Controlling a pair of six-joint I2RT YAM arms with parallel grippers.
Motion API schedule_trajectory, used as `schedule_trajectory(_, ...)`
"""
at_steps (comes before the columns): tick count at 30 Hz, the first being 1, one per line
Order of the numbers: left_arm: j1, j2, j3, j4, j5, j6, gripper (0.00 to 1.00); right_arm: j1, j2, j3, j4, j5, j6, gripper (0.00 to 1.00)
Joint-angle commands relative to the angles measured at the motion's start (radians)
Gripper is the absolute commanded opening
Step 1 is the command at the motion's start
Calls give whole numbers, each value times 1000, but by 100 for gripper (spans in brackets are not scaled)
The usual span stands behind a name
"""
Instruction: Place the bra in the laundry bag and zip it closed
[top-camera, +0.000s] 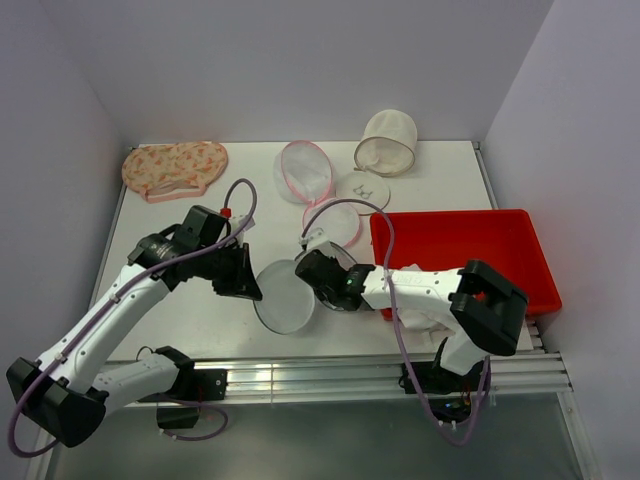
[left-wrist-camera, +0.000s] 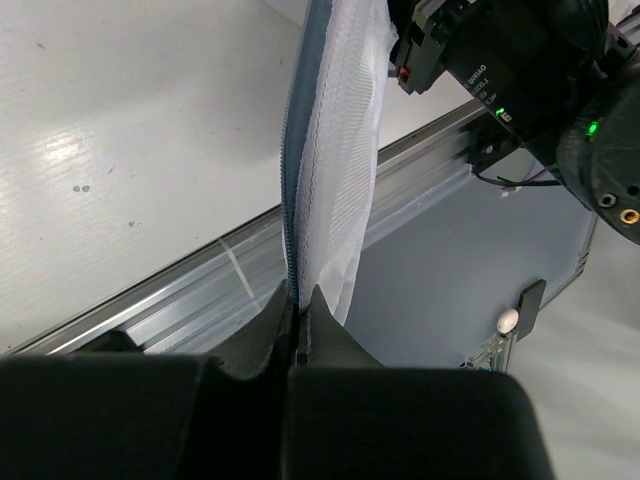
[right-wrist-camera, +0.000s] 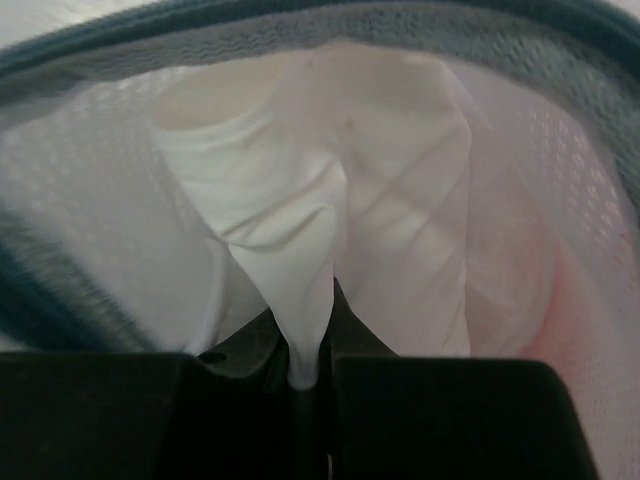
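The laundry bag (top-camera: 283, 297), a round white mesh shell with a blue-grey zipper rim, is held up on edge over the table's front middle. My left gripper (top-camera: 252, 283) is shut on its rim; in the left wrist view the rim (left-wrist-camera: 291, 200) runs straight into the shut left gripper (left-wrist-camera: 298, 305). My right gripper (top-camera: 310, 268) reaches into the bag from the right. In the right wrist view the white bra (right-wrist-camera: 330, 200) lies bunched inside the mesh, ringed by the bag's rim (right-wrist-camera: 560, 60). A fold of it is pinched in the right gripper (right-wrist-camera: 305, 360).
A red bin (top-camera: 520, 250) stands right, with white cloth (top-camera: 420, 312) at its front-left corner under my right arm. At the back lie a peach floral bag (top-camera: 175, 168), a pink-rimmed mesh bag (top-camera: 305, 170), a beige mesh bag (top-camera: 385, 140) and white mesh discs (top-camera: 335, 222). An aluminium rail (top-camera: 330, 375) lines the near edge.
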Motion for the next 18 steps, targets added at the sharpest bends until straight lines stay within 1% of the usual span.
schedule_trajectory(1,3,-38,54,-4,-22,24,0,-6,26,46,-89,95,47,0)
schedule_trajectory(7,1,-61,25,-6,-20,24,0,-10,75,144,-214,244,85,0)
schedule_trajectory(9,1,-67,23,-3,-16,25,0,-8,117,188,-250,266,88,0)
schedule_trajectory(11,-5,-73,25,-4,-16,24,0,-8,147,208,-250,269,89,0)
schedule_trajectory(15,-14,-72,32,-7,-24,25,0,-10,158,204,-216,234,88,0)
schedule_trajectory(16,-16,-73,32,-7,-24,27,0,-10,154,204,-215,226,93,6)
schedule_trajectory(17,-16,-70,32,-7,-24,28,0,-10,137,199,-212,208,95,9)
schedule_trajectory(18,-16,-70,29,-7,-24,28,0,-10,125,196,-199,192,92,19)
